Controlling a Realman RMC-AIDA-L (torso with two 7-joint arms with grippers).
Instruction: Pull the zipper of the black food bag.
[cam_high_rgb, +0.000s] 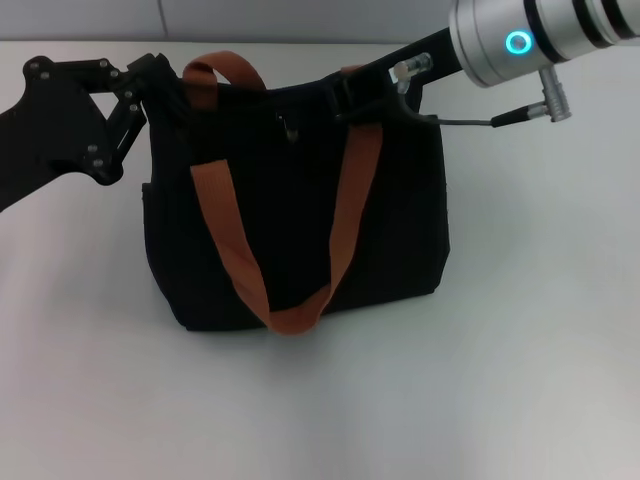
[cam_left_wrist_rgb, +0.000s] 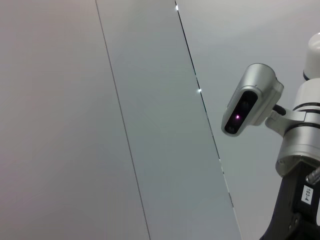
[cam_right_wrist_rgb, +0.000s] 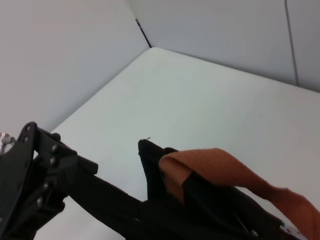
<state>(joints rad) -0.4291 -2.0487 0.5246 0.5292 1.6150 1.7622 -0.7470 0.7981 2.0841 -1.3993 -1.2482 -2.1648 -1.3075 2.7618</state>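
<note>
The left gripper (cam_high_rgb: 160, 85) comes in from the left side, its black linkage stretched toward the top left corner of the bag (cam_high_rgb: 300, 200). It touches the bag edge there, and its fingers look pressed on the fabric, but I cannot tell for sure if they are closed. The right gripper (cam_high_rgb: 365, 95) reaches down from the upper right, with the silver wrist above it, to the top right of the bag near a strap (cam_high_rgb: 350, 210). I cannot tell how its fingers stand.

The bag stands upright in the middle of a white table (cam_high_rgb: 500, 380). The zipper (cam_high_rgb: 290, 127) pull is a small silver piece on the top, between the two grippers. Behind the table are pale grey wall panels (cam_left_wrist_rgb: 150, 125).
</note>
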